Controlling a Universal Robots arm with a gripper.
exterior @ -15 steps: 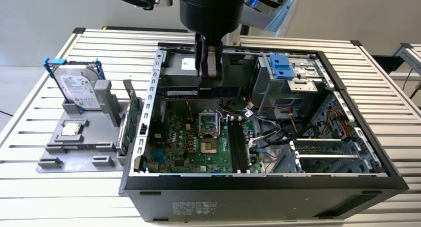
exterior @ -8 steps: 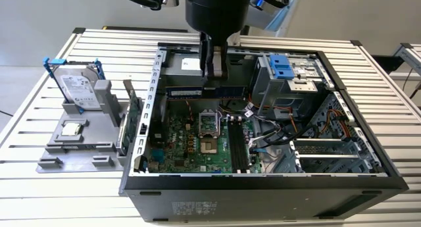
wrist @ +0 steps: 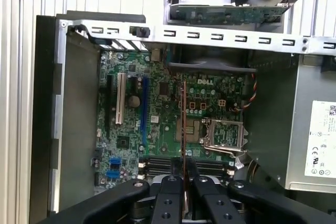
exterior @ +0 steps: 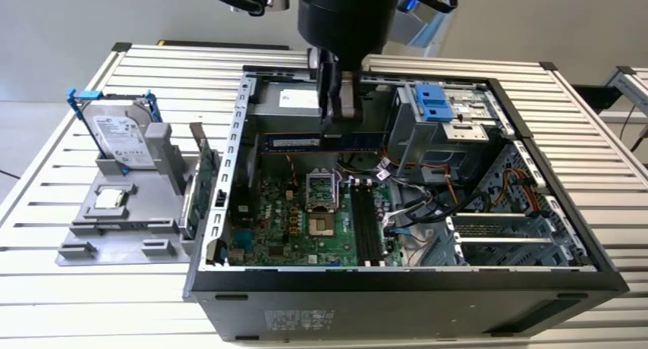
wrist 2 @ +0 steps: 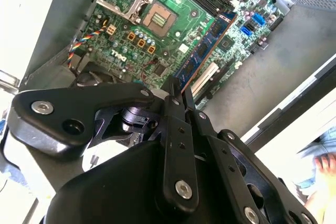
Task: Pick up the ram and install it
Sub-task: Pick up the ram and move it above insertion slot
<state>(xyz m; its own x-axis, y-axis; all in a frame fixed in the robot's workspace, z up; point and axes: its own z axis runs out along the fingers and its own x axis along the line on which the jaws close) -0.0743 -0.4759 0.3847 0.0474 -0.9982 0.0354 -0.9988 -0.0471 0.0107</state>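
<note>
My gripper [exterior: 339, 127] is shut on the ram [exterior: 302, 142], a long blue-green stick with black chips. It hangs level above the motherboard [exterior: 294, 212] inside the open computer case [exterior: 405, 281], toward the case's far side. In the second wrist view the ram [wrist 2: 203, 48] sticks out from the fingertips of the gripper [wrist 2: 177, 88] over the board. In the first wrist view the ram [wrist: 183, 124] shows edge-on as a thin line running up from the gripper [wrist: 183, 167]. The black memory slots [exterior: 366, 226] lie on the board nearer the case's front, apart from the ram.
On the exterior view's left, a grey holder [exterior: 121, 220] carries a silver hard drive in a blue frame [exterior: 120, 133] and an upright green expansion card [exterior: 206, 174]. Cables [exterior: 426, 205] and a drive cage [exterior: 445, 114] crowd the case's right side. A person's hand [wrist 2: 325, 163] shows outside the case.
</note>
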